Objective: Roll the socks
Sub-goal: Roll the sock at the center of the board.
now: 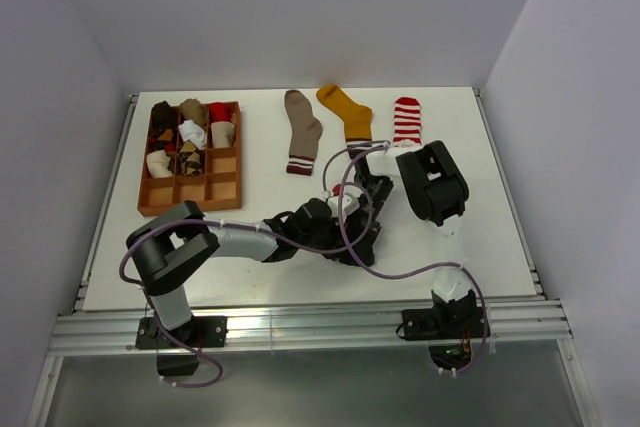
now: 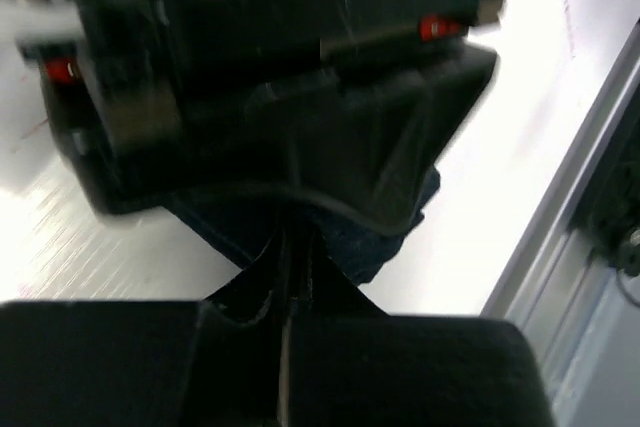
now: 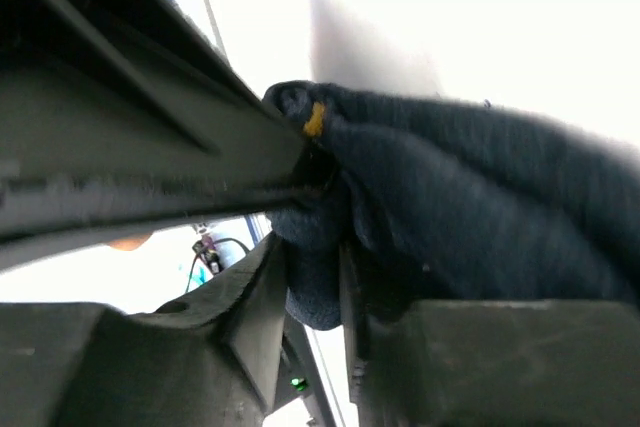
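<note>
Nearest you, your left arm (image 1: 235,242) and right arm (image 1: 432,185) reach in from the near edge and meet mid-way across the tabletop (image 1: 490,237). One wooden tray (image 1: 190,205) sits at the far-left corner, holding rolled socks (image 1: 190,132) too small to count. Three lie flat along the far edge, waiting: taupe sock (image 1: 303,132), mustard sock (image 1: 347,112), striped sock (image 1: 406,119). Smallest is one navy sock (image 3: 480,207), with right claw (image 3: 312,297) opening to let go of it and left claw clamped on it, likely to keep the bundle tight.

1. Navy sock (image 3: 480,207): knitted cloth, matt, fuzzy nap.
2. Left tool (image 2: 290,257), right tool (image 3: 312,282): black plastic, matt.
3. Surface (image 1: 262,147): white, smooth, faint sheen.
4. Tray (image 1: 185,205): reddish-brown wood, matt.
5. Front rail (image 1: 300,332): bare metal, brushed, dull shine.
</note>
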You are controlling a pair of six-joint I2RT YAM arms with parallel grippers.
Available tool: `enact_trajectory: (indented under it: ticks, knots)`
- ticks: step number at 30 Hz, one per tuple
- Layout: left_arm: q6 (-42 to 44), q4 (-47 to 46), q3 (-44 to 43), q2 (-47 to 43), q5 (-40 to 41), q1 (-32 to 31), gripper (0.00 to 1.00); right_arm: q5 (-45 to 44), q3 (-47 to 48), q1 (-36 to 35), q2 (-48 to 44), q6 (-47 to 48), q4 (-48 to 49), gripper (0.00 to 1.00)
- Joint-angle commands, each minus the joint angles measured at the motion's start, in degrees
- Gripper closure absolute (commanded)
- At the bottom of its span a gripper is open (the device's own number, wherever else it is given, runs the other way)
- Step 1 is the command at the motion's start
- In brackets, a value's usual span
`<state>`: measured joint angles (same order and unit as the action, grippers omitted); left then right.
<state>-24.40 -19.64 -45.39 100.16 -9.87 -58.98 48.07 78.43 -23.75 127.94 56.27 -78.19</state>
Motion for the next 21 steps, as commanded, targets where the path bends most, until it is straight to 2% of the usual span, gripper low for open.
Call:
enact_trajectory:
  ticks: [1,2,8,15,21]
  knots:
    - [-4.7,5.3,-2.6,4.5,-2.3,-0.3,1.0,-4.7,-2.5,-0.3,-4.3,-4.5,14.2,0.64]
    - [-6.0,6.5,-3.1,5.3,-2.1,-0.3,1.0,-5.2,-4.0,-0.3,-6.4,-6.2,15.4,0.58]
    - [-12.2,13.6,-4.3,6.1,-2.7,-0.2,1.0,-8.7,-10.2,0.3,-17.5,-13.1,27.9,0.45]
    - [-15.4,19.5,-8.3,6.5,-5.7,0.4,1.0,-11.7,-16.1,3.8,-27.1,-19.5,38.1,0.42]
    - [-17.1,20.1,-6.7,5.8,-8.0,2.6,1.0,-10.4,-20.9,7.8,-34.9,-18.3,38.9,0.39]
